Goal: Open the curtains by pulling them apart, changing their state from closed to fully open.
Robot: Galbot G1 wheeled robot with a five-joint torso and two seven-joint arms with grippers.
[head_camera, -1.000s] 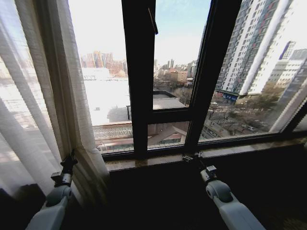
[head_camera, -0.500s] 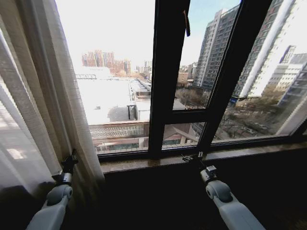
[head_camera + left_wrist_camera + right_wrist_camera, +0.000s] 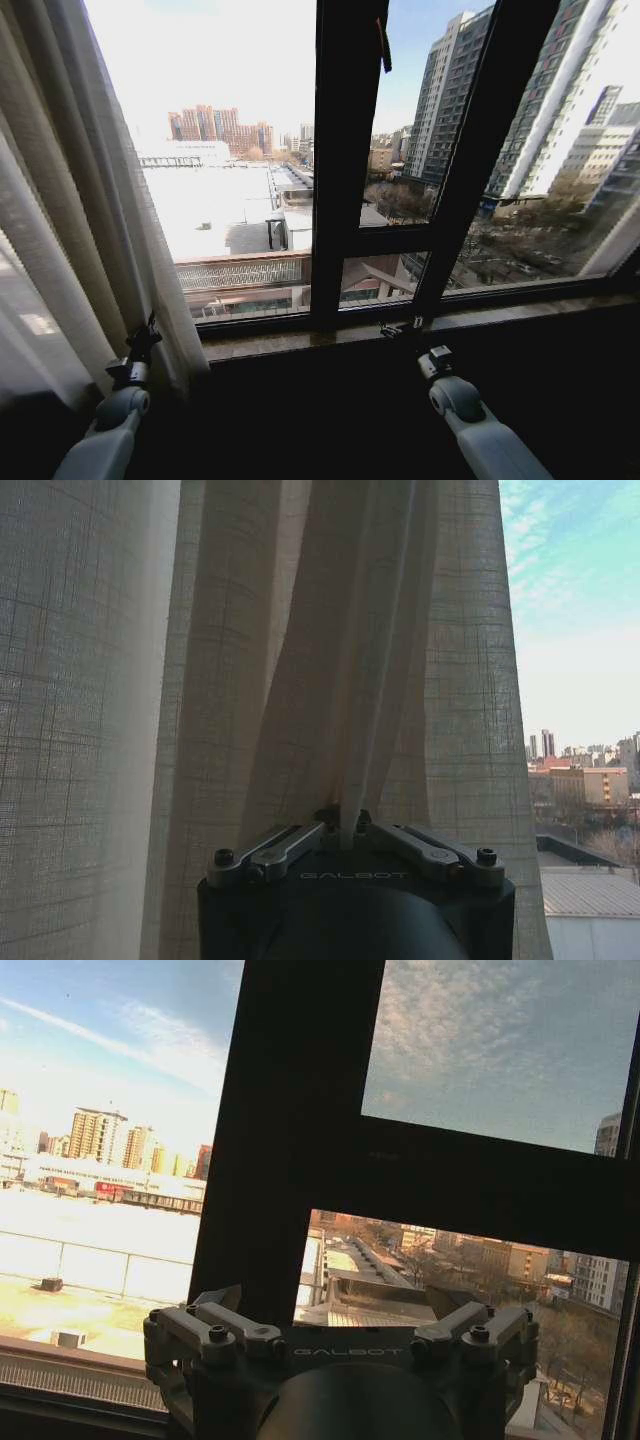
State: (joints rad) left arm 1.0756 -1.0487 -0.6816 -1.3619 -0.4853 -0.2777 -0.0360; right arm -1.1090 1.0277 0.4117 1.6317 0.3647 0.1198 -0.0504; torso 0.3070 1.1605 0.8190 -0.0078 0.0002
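The curtains [image 3: 70,220] show as one sheer white pleated panel, gathered at the left side of the window. My left gripper [image 3: 141,340] is low beside the panel's inner edge. In the left wrist view, the left gripper [image 3: 346,821] is shut on a vertical fold of the curtain fabric [image 3: 330,660]. My right gripper [image 3: 400,328] hovers just above the window sill, in front of the black frame. In the right wrist view, the right gripper [image 3: 340,1312] is open with nothing between its fingers.
The black window frame bars [image 3: 345,150] stand in the middle, with a second slanted bar [image 3: 480,150] to the right. A stone sill [image 3: 300,340] runs along the bottom of the glass. A dark wall lies under the sill. City buildings lie beyond.
The camera has shifted left, so the frame bars sit further right in the picture. The curtain's inner edge now lies further from the middle bar, uncovering more glass. Both grippers keep their pose.
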